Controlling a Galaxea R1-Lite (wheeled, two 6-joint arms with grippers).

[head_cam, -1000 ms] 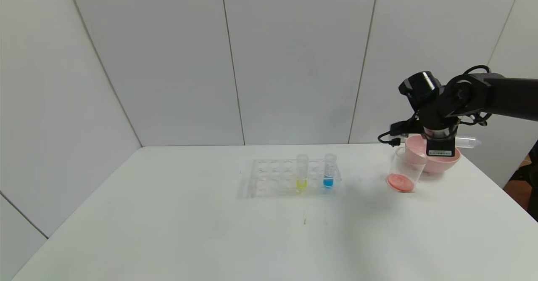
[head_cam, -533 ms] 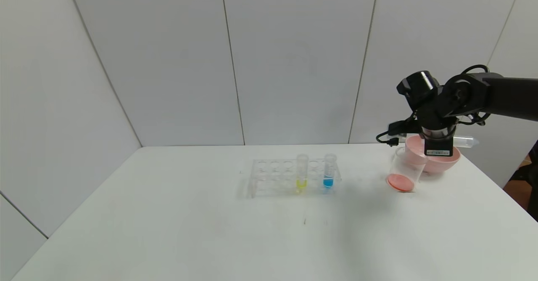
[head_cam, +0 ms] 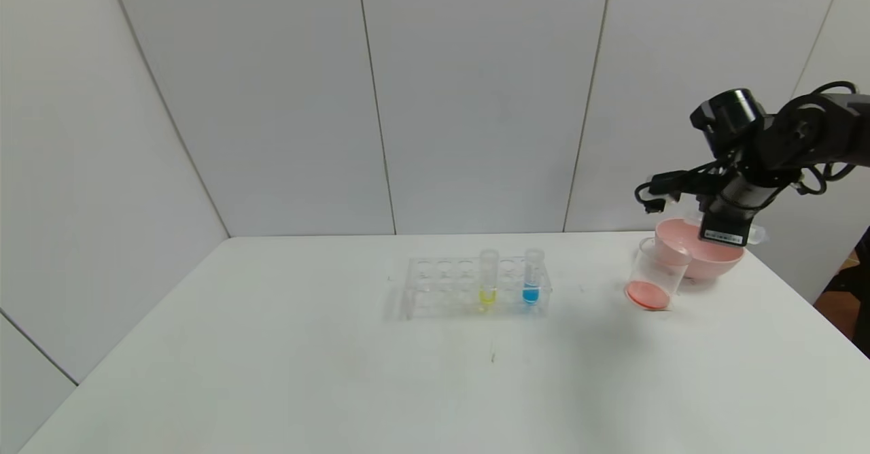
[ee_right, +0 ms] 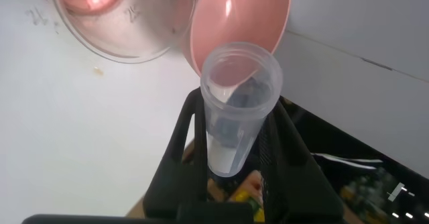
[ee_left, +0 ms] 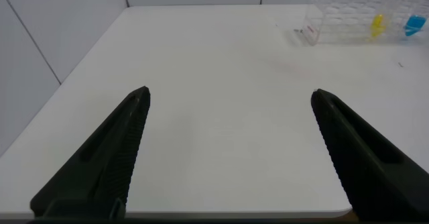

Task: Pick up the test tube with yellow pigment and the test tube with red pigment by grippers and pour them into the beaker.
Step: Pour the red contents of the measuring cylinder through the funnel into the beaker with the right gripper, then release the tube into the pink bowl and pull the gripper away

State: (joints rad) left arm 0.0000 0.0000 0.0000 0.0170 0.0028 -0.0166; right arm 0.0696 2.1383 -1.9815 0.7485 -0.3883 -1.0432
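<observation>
One clear, empty round-bottomed tube (ee_right: 236, 110) sits clamped between the black fingers (ee_right: 186, 143) of the right gripper (head_cam: 728, 235), which is clenched on it above the pink bowl (head_cam: 707, 258) at the table's far right; in the head view the tube is almost hidden behind the gripper, its tip just peeking out beside the white label. Its open mouth faces the wrist camera, thin-walled and glassy, with no liquid showing inside. Just beside the bowl, touching or nearly so, stands the beaker (head_cam: 654, 276), a clear, slightly tapered cup with a thin layer of orange-red liquid at the bottom. Well apart, near the table's middle, a clear plastic rack (head_cam: 445, 285) with rows of round holes holds the test tube with yellow pigment (head_cam: 488, 278) upright, and beside it a tube with blue liquid (head_cam: 532, 277), also upright. The smooth white table (head_cam: 340, 372) is backed by pale grey wall panels. The left gripper (ee_left: 228, 150) is held level, well above table height, short of the table's near edge, its two black ribbed fingers spread wide and holding nothing.
</observation>
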